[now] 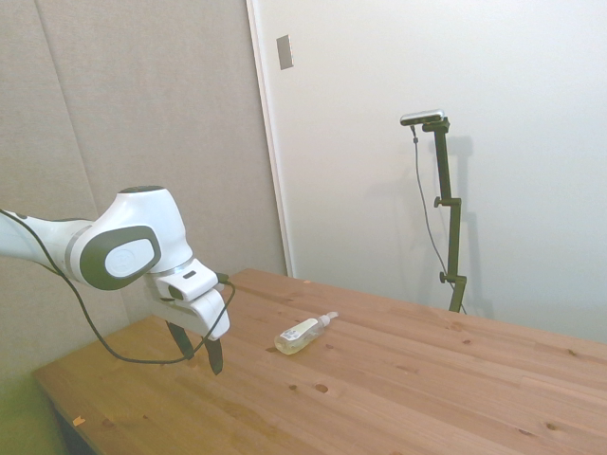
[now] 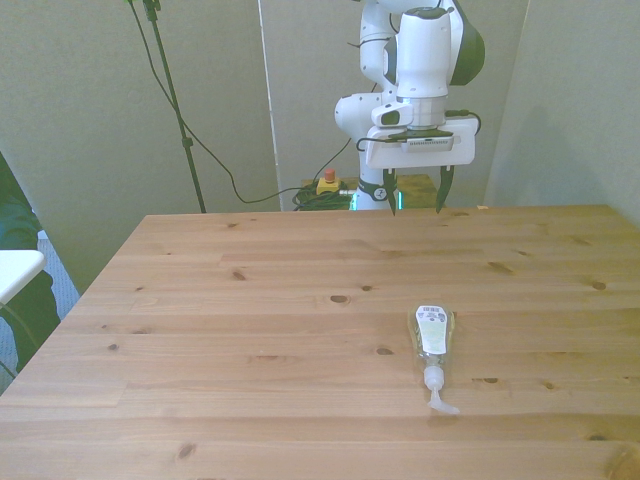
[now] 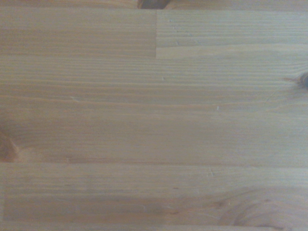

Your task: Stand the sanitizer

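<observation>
Table (image 2: 250, 300): pale wood planks, knotty, visible grain, smooth matt finish. Bottle (image 2: 433, 340): clear glossy plastic, white paper-like label, white plastic pump. Arm (image 1: 123, 248): glossy white plastic shell with grey panels. Fingers (image 2: 443, 190): dark, matt.

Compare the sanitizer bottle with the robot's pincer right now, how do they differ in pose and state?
The sanitizer lies flat on its side on the table; the pincer points downward above the far edge, touching nothing. The sanitizer is clear with pale liquid and a white label; the pincer has dark fingers under a white body. The sanitizer sits nearer the front view's camera; the pincer hangs well behind it, open and empty. Both lie toward the front view's right.
</observation>
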Robot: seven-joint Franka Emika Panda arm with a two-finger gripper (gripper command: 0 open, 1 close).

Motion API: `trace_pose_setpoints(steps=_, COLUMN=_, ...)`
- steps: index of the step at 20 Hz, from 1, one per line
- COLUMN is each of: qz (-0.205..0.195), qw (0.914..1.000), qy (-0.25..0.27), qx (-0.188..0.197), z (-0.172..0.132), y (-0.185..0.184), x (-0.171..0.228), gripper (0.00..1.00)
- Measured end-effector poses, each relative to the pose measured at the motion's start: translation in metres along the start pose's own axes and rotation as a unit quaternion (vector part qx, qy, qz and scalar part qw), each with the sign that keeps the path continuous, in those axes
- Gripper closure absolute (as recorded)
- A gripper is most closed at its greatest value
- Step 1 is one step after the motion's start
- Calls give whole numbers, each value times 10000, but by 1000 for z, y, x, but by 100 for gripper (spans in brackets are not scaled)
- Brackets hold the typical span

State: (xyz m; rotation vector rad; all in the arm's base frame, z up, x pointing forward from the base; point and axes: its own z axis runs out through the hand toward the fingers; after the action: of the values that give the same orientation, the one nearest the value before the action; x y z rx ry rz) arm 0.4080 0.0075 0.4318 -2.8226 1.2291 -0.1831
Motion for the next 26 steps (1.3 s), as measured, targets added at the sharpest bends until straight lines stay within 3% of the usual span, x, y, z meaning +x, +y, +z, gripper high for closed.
trace_pose_setpoints(steps=6, qz=161, qw=9997, qy=126, qx=159, z=-5, y=-15, x=13, gripper=0)
trace_pose_setpoints(steps=13, qz=727, qw=9942, qy=549, qx=567, z=-11, y=-78, x=74, gripper=0)
trace_pose_setpoints(steps=22, qz=1466, qw=9824, qy=980, qx=623, z=25, y=-141, x=182, gripper=0)
trace_pose_setpoints(steps=26, qz=1599, qw=9797, qy=1025, qx=639, z=48, y=-168, x=215, gripper=0)
